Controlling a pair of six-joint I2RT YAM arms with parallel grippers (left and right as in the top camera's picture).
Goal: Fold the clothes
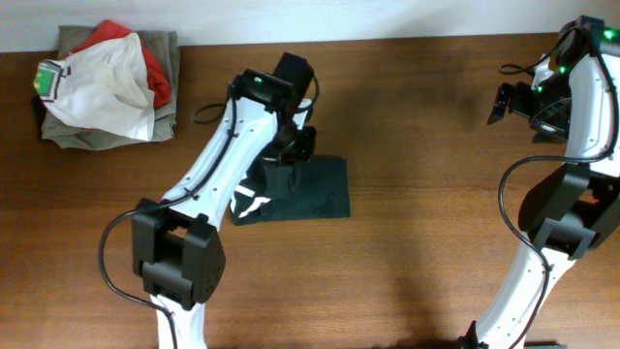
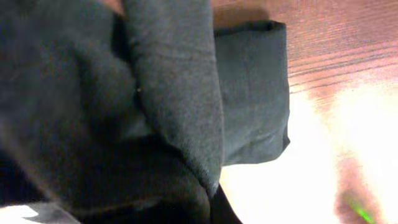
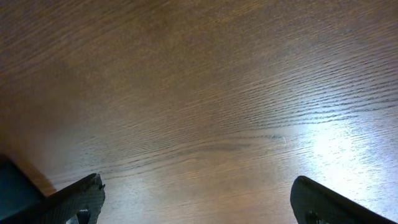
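Note:
The black shirt (image 1: 318, 189) lies folded into a small rectangle at the table's centre, with white lettering showing at its left edge. My left gripper (image 1: 291, 150) is raised above the table, holding up its back left part, where the cloth bunches up towards it. In the left wrist view the dark cloth (image 2: 174, 93) fills the left and middle of the frame in draped folds and hides the fingers; it looks gripped. My right gripper (image 1: 506, 102) hovers far to the right over bare wood, away from the shirt. Its fingers (image 3: 199, 202) are wide apart and empty.
A pile of folded garments sits at the back left corner: a white one (image 1: 102, 82) with a green tag, a red one (image 1: 157, 76) and an olive-grey one (image 1: 167, 47). The table's back edge (image 1: 387, 39) runs along the top.

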